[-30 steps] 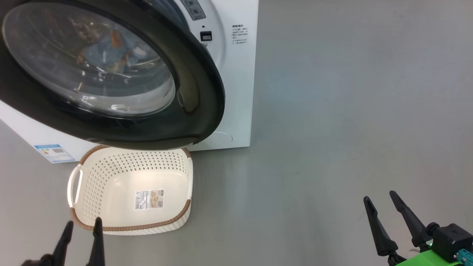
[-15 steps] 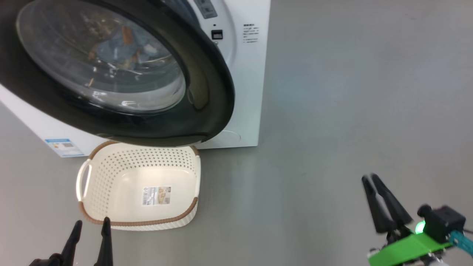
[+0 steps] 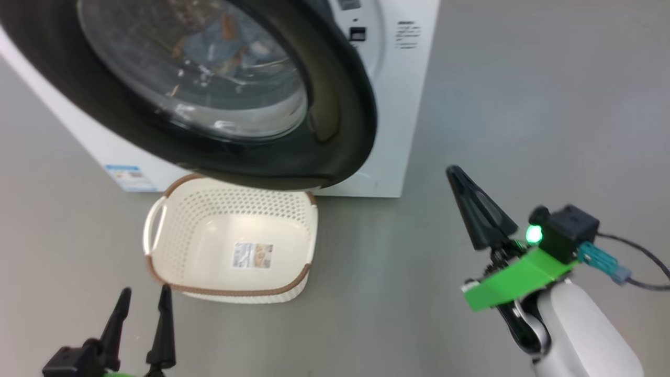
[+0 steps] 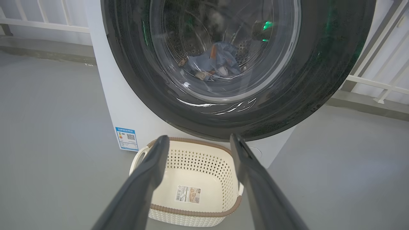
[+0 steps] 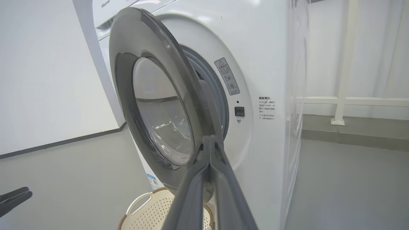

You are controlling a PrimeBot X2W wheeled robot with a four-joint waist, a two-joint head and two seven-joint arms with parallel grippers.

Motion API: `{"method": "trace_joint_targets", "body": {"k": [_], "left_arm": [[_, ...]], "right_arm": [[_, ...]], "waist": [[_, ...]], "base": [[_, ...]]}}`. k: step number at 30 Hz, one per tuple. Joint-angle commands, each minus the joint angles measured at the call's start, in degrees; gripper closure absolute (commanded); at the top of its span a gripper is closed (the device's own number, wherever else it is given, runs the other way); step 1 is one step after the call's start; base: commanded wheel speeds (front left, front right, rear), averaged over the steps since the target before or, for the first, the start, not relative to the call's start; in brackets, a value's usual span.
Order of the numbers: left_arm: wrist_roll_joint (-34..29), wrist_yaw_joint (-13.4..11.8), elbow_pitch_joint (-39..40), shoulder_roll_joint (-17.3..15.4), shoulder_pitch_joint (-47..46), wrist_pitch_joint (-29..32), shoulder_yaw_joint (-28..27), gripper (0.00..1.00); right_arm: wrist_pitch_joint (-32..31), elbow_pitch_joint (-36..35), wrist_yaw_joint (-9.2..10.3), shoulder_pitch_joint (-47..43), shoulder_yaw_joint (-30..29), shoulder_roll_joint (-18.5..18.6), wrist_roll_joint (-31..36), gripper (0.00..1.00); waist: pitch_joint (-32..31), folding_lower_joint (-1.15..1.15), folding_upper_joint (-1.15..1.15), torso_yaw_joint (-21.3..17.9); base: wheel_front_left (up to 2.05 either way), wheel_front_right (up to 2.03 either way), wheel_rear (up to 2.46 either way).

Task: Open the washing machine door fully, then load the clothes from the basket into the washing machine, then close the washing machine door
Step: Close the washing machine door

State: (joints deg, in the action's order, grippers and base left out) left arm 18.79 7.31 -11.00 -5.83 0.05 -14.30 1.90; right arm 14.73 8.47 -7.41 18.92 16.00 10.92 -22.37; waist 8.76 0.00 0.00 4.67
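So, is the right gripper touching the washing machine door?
Apart. The head view shows grey floor between the right gripper tip and the washing machine door black rim.

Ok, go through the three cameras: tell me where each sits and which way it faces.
Head view: on the head, looking down at the floor, the washing machine door and the basket; open left gripper and shut right gripper show.
Left wrist view: low, facing the door's glass squarely, the clothes behind it; own spread fingers.
Right wrist view: beside the door's free edge, facing the washing machine front; own closed fingers.
Shared: all three show the door and basket.
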Motion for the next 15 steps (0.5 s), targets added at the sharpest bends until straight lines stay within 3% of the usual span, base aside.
{"method": "trace_joint_targets", "body": {"k": [1,8,15], "left_arm": [[-0.3,0.2,1.5,-0.6,-2.4,-0.7,-1.6,0.00],[-0.2,0.2,1.3,-0.1,-4.5,-0.7,-0.5,0.00],[-0.1,0.2,1.7,0.3,-6.7,-0.7,0.7,0.00]], "right_arm": [[0.3,-0.7,-0.08,2.2,1.8,-0.2,-1.0,1.00],[0.3,5.6,-0.08,10.2,6.6,-1.2,-2.1,1.00],[0.3,10.2,-0.08,15.1,5.9,-1.7,-2.7,1.00]], "waist": [[1.4,0.00,0.00,2.2],[3.7,0.00,0.00,5.7],[6.8,0.00,0.00,8.2]], "base": [[0.00,0.00,0.00],[0.00,0.00,0.00],[0.00,0.00,0.00]]}}
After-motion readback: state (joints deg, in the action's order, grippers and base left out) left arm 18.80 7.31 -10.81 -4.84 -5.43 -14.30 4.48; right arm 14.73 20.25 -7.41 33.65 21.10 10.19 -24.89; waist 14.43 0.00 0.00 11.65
